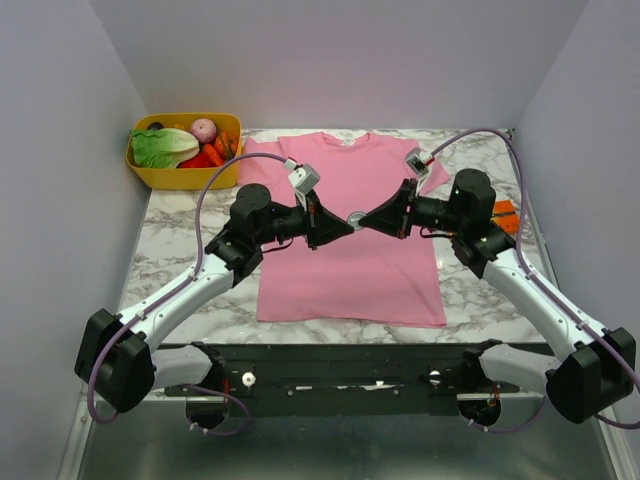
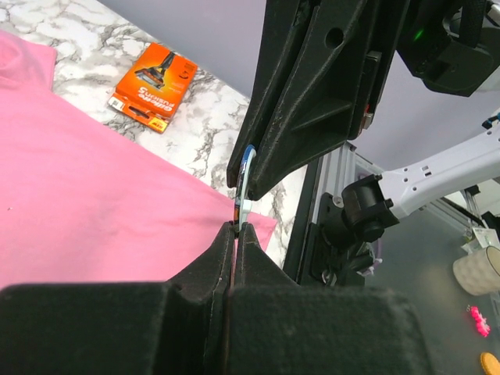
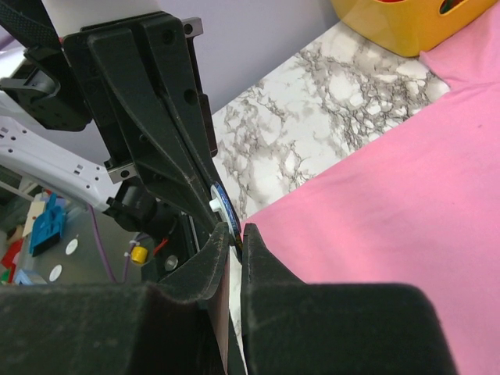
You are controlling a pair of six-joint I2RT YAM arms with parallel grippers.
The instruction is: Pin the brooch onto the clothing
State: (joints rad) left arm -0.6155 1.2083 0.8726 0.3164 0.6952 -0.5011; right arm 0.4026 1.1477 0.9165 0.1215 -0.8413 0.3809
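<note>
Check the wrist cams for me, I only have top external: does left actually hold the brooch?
Observer: Yes. In the left wrist view the left gripper is shut flush, with a thin edge of the brooch pinched at its tips.
Operator: Right closed on it too?
Observer: The right wrist view shows a thin gap in the right gripper, tips at the brooch's rim. Grip unclear.
Operator: Anything on the disc?
Observer: A small white stub juts from one face.

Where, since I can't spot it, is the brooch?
Top view: the brooch is at centre, over the chest of the shirt, between the meeting tips of the left gripper and right gripper.
</note>
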